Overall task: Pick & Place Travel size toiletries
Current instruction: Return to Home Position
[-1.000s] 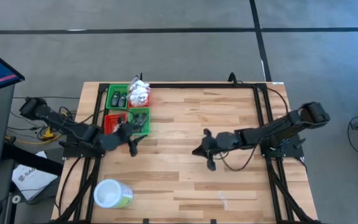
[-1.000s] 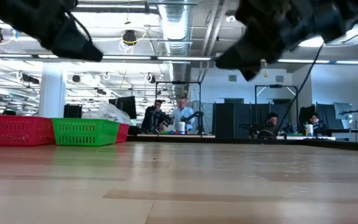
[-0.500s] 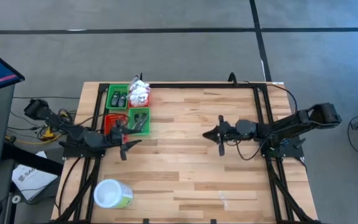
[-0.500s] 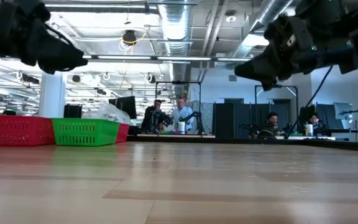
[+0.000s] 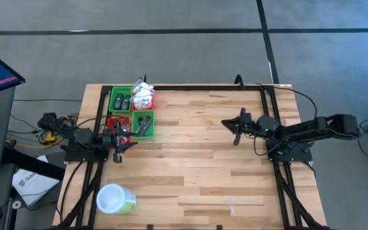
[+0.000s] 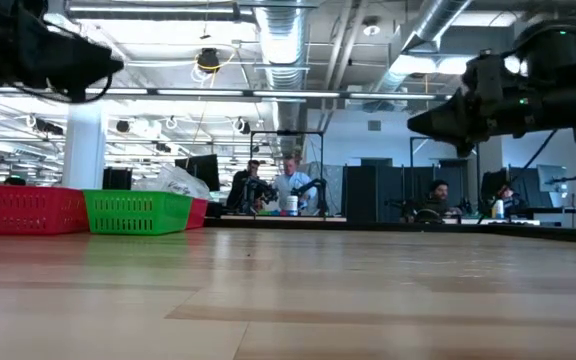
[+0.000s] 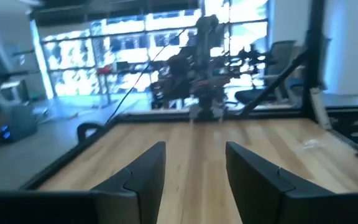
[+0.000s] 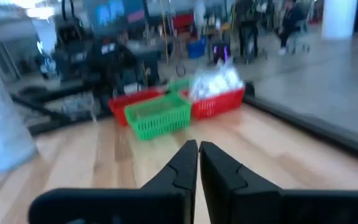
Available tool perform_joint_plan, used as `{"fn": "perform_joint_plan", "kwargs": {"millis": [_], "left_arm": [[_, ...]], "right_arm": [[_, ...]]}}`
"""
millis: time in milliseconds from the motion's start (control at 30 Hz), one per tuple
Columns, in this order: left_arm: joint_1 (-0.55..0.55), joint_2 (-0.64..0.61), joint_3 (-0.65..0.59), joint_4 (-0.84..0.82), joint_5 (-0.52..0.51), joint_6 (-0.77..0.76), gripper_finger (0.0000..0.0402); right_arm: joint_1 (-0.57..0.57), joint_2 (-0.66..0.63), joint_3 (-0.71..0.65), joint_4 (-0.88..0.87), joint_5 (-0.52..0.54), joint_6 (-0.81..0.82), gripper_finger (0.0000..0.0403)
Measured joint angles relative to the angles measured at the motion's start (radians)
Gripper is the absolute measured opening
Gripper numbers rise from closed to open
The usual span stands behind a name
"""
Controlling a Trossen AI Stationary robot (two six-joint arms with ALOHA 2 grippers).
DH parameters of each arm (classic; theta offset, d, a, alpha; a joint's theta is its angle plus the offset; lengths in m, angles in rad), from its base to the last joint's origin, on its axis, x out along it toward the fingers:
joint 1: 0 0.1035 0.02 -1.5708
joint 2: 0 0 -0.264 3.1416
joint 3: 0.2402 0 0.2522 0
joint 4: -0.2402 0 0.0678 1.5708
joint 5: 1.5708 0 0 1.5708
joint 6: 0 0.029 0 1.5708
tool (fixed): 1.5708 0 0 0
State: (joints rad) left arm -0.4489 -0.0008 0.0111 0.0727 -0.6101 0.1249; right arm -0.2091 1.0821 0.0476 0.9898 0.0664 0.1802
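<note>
Progress: toiletries [image 5: 144, 96] lie in bins [image 5: 111, 102] — none loose on worktop [image 5: 203, 172] | left gripper [image 7: 194, 174] open, empty | right gripper [image 8: 198, 163] closed, empty — task judged complete.

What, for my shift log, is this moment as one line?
left gripper open, empty, beside bins | right gripper shut, empty, above table, right side | packets and bottles in bins

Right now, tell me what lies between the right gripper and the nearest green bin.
Only bare wooden tabletop separates the right gripper from the green bin, as the high view shows.
</note>
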Motion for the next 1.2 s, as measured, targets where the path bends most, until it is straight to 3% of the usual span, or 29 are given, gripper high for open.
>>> {"fn": "perform_joint_plan", "kwargs": {"millis": [100,233,300,400,600,833,1200], "left_arm": [[0.036,0.001,0.028,-0.001,0.117,0.018,0.0151],[0.093,0.001,0.038,0.020,0.375,-0.049,0.0142],[0.117,0.002,0.038,0.016,0.411,-0.051,0.0138],[0.177,0.001,0.037,-0.042,0.428,-0.045,0.0134],[0.313,0.001,0.061,-0.013,0.770,-0.066,0.0125],[0.427,0.014,0.072,-0.050,0.667,-0.125,0.0123],[0.440,0.118,0.072,-0.042,0.662,-0.137,0.0128]], "right_arm": [[-0.045,-0.055,-0.041,0.036,-0.040,0.002,0.0013],[-0.079,-0.112,-0.041,0.006,-0.139,-0.002,0.0013],[-0.087,-0.135,-0.041,0.005,-0.177,-0.019,0.0013],[-0.088,-0.145,-0.041,-0.054,-0.174,-0.027,0.0016],[-0.096,-0.144,-0.041,-0.092,-0.173,0.065,0.0016],[-0.092,-0.091,-0.041,-0.111,-0.172,0.109,0.0018],[-0.092,0.011,-0.042,-0.111,-0.171,0.109,0.0021]]}}
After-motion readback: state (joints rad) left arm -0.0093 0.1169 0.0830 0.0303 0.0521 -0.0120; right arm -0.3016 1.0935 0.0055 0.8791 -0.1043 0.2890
